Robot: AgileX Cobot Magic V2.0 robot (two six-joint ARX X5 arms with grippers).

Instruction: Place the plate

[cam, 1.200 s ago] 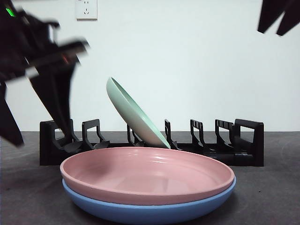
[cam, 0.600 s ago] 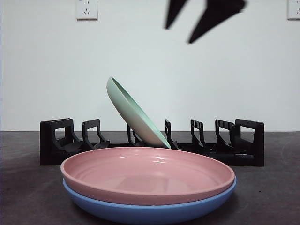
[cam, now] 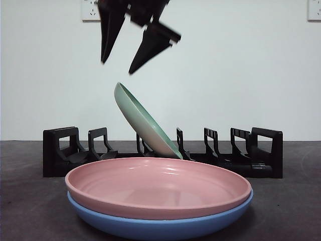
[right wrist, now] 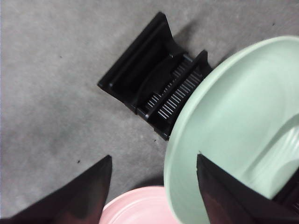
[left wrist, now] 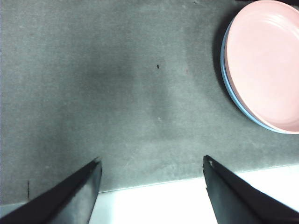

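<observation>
A pale green plate point(cam: 145, 123) leans tilted in a slot of the black dish rack point(cam: 65, 150). In front of the rack a pink plate point(cam: 155, 186) lies stacked on a blue plate point(cam: 160, 226). My right gripper point(cam: 118, 67) hangs open just above the green plate's upper rim, touching nothing. Its wrist view shows the green plate point(right wrist: 233, 126) and the rack's end point(right wrist: 149, 79) beneath the open right gripper point(right wrist: 153, 157). My left gripper point(left wrist: 152, 160) is open and empty over bare table, well away from the pink plate point(left wrist: 266, 60).
The rack has several free slots to the right of the green plate point(cam: 241, 145) and two at its left end. The grey table point(left wrist: 117, 84) ends at a white edge point(left wrist: 159, 200) close to the left gripper. A white wall stands behind the rack.
The left arm has withdrawn out of the front view on the left. The right gripper has swept from the top right corner leftward and down to above the green plate.
</observation>
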